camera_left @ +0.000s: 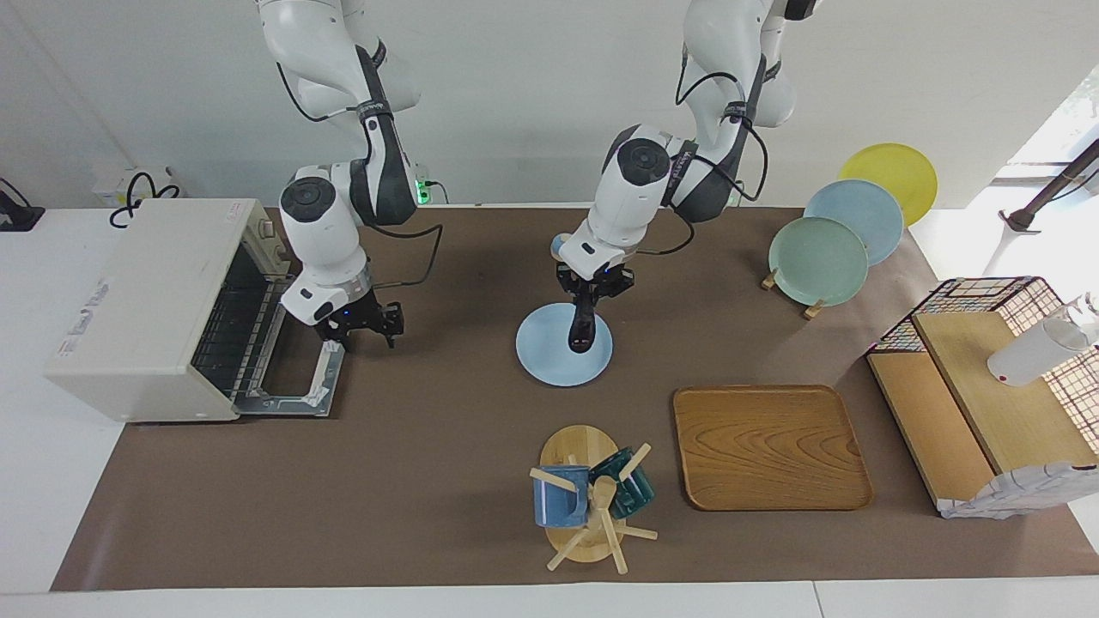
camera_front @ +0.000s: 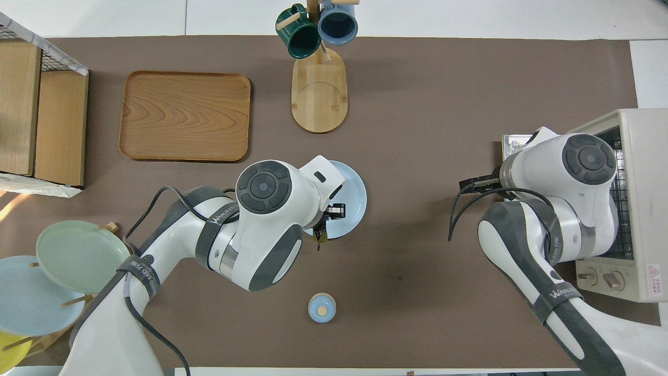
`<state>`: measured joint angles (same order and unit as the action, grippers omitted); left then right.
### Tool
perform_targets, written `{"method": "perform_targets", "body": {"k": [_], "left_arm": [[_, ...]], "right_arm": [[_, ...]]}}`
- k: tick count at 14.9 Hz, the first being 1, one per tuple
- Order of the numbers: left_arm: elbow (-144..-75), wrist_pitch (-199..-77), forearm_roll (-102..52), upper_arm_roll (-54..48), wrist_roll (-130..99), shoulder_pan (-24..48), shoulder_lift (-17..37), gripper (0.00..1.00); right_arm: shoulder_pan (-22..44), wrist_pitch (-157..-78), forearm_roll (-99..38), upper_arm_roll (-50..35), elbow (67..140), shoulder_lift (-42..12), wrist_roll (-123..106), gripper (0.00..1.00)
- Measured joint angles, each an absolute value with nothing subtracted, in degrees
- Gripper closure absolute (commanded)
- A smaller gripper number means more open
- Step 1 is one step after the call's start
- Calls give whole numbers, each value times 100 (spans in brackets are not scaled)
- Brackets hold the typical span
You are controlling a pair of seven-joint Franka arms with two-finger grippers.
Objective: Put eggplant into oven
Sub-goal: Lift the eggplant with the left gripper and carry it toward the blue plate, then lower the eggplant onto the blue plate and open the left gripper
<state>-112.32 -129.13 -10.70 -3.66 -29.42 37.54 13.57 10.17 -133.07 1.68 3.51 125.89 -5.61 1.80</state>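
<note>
The dark purple eggplant [camera_left: 581, 330] hangs upright from my left gripper [camera_left: 587, 302], which is shut on its upper end over the light blue plate [camera_left: 549, 365]. In the overhead view the left arm hides most of it; only a dark tip [camera_front: 319, 237] shows at the plate's [camera_front: 355, 193] edge. The cream-white oven [camera_left: 142, 300] stands at the right arm's end of the table, its glass door [camera_left: 288, 382] dropped open and the wire rack showing. My right gripper [camera_left: 362, 330] is open and empty, low beside the open door. The overhead view shows the oven [camera_front: 639, 156] and that gripper's dark fingers sticking out to the left of its wrist.
A wooden tray [camera_left: 768, 446] and a mug rack [camera_left: 584, 502] with two mugs lie farther from the robots than the plate. A stand with green, blue and yellow plates [camera_left: 817, 260] and a wire basket with wooden boards [camera_left: 987, 378] are at the left arm's end. A small blue round lid [camera_front: 322, 308] lies near the robots.
</note>
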Motion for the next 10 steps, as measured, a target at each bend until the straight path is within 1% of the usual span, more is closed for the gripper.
{"method": "perform_targets", "body": {"k": [3,5,6,7,10], "left_arm": [[-11258,-13201,-1070,-364,-3074,3900,1579,100],[-11297,-13291,-1070,-362,-3104,3958,1643,100],[-11300,-13301,-1070,-362,-3105,3960,1656,54],[-11300,-13302,-1070,-357,-3105,3960,1659,1],[-11289,-13285,-1070,-314,-3106,3942,1640,0]], "right_arm": [[1033,-13265,171,345,12426,-559,-302,0],[1042,-13069,141,329,12262,-561,-365,0],[1043,-12900,31,327,12153,-566,-358,0],[1043,-12666,-176,328,12003,-579,-358,0],[1043,-12226,-462,329,11661,-619,23,0]]}}
